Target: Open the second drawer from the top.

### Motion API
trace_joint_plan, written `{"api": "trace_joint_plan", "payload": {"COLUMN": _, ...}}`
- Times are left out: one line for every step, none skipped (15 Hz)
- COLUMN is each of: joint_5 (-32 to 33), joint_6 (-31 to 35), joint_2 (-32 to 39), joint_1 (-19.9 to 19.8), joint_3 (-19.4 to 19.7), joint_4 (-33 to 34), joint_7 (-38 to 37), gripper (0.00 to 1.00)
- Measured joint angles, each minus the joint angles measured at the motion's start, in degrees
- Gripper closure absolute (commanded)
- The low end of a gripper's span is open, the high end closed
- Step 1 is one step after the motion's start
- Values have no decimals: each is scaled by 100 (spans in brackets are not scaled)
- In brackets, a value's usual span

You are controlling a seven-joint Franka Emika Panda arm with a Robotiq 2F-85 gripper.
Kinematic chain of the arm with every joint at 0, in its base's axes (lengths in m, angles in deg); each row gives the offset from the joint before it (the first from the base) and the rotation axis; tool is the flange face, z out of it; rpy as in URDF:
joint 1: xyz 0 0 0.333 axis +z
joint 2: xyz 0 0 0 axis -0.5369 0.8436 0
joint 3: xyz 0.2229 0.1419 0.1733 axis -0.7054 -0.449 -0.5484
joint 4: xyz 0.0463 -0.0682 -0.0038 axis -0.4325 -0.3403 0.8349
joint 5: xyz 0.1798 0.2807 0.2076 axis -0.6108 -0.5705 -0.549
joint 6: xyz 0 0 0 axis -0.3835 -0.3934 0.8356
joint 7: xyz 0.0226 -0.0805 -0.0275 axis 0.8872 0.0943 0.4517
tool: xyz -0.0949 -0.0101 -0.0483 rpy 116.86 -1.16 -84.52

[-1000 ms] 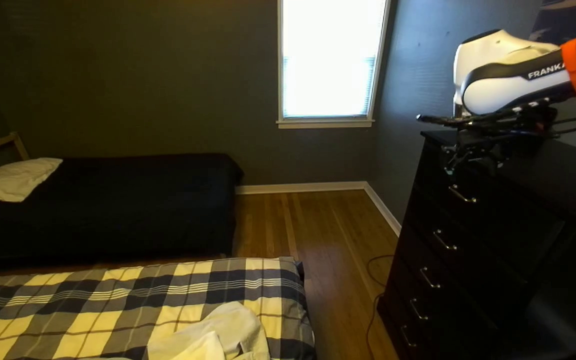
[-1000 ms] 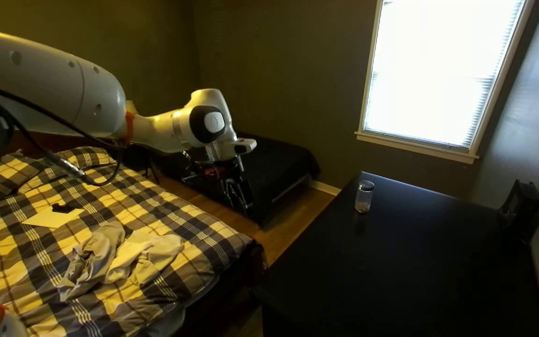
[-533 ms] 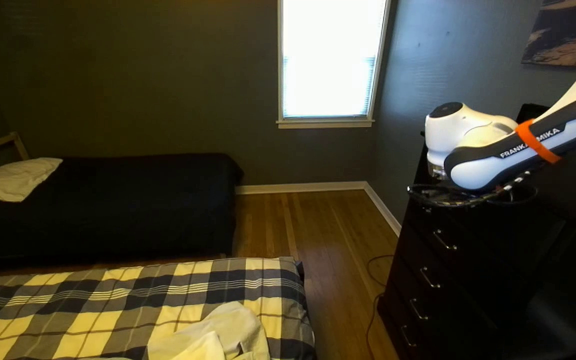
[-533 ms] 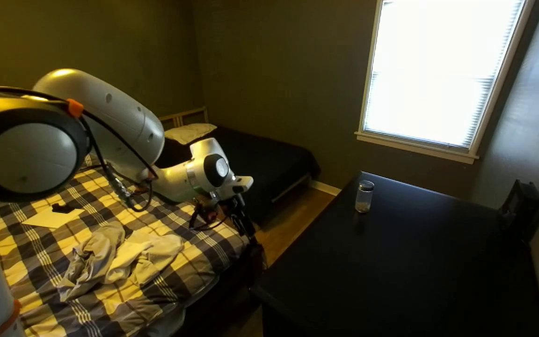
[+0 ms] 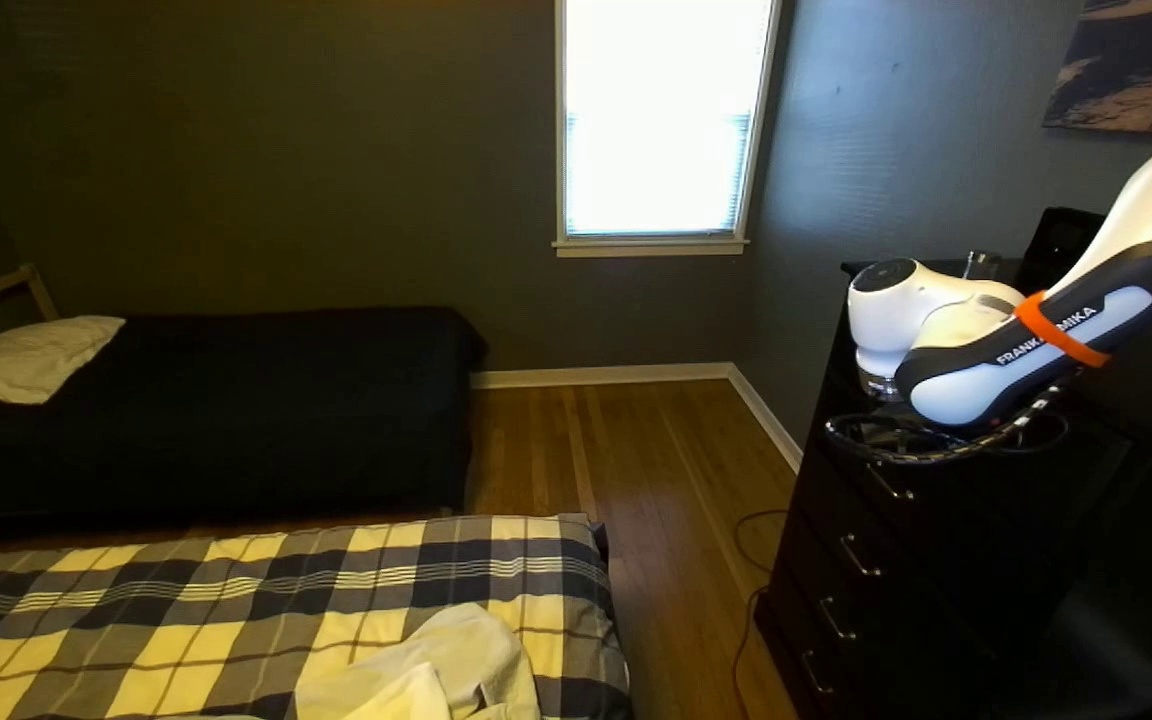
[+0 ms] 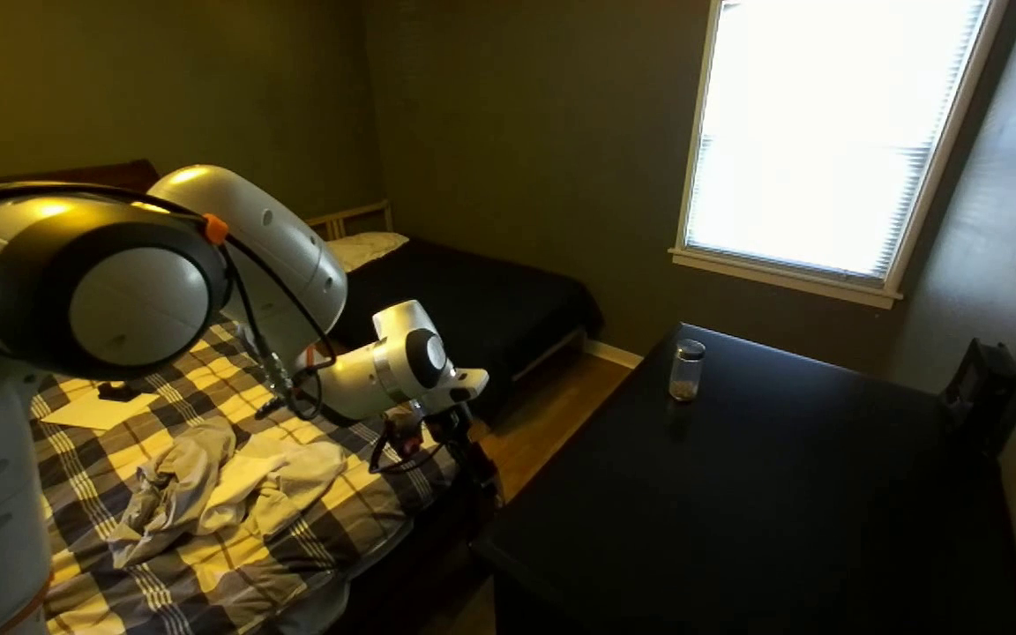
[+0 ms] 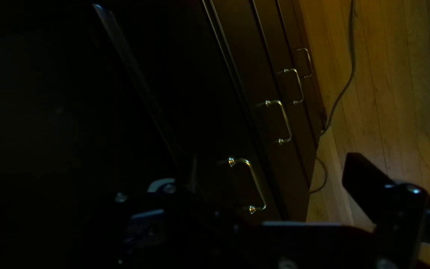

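The second drawer from the top is near-black and looks shut in an exterior view. Its pale metal pull appears to be the nearest and largest pull in the wrist view. My gripper is open and empty. From the camera, that pull shows between its fingers, nearer the left finger, with no visible contact. The gripper also shows as a dark shape beside the dresser in an exterior view. In the view of the drawer fronts, the arm and cable cover the top drawer's pull, and the fingers are lost against the dark wood.
Matching lower pulls stand below it. The dresser top bears a glass jar and a black object. A plaid bed stands opposite the drawer fronts. A cord lies on the wood floor.
The arm has come down from above the dresser's top edge to the height of the upper drawers, mostly in the first half second. The jar shows again behind it. The drawers have not moved.
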Motion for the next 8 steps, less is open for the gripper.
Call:
{"api": "trace_joint_plan", "payload": {"joint_5": 0, "joint_6": 0, "joint_2": -2, "joint_1": 12, "joint_3": 0, "joint_4": 1, "joint_7": -7, "gripper": 0}}
{"api": "trace_joint_plan", "payload": {"joint_5": 0, "joint_6": 0, "joint_2": -2, "joint_1": 18, "joint_3": 0, "joint_4": 1, "joint_7": -14, "gripper": 0}}
{"api": "trace_joint_plan", "payload": {"joint_5": -3, "joint_6": 0, "joint_2": -2, "joint_1": 30, "joint_3": 12, "joint_4": 3, "joint_7": -12, "gripper": 0}}
{"api": "trace_joint_plan", "payload": {"joint_5": -3, "joint_6": 0, "joint_2": 1, "joint_1": 45, "joint_3": 37, "joint_4": 5, "joint_7": 5, "gripper": 0}}
{"api": "trace_joint_plan", "payload": {"joint_5": 2, "joint_6": 11, "joint_2": 19, "joint_1": 51, "joint_3": 72, "joint_4": 9, "joint_7": 29, "gripper": 0}}
{"api": "trace_joint_plan", "payload": {"joint_5": 2, "joint_6": 110, "joint_2": 62, "joint_1": 52, "joint_3": 122, "joint_4": 11, "joint_7": 72, "gripper": 0}}
{"api": "trace_joint_plan", "payload": {"joint_5": 2, "joint_6": 262, "joint_2": 138, "joint_1": 50, "joint_3": 191, "joint_4": 14, "joint_7": 109, "gripper": 0}}
{"api": "trace_joint_plan", "payload": {"joint_5": 2, "joint_6": 414, "joint_2": 238, "joint_1": 46, "joint_3": 267, "joint_4": 17, "joint_7": 140, "gripper": 0}}
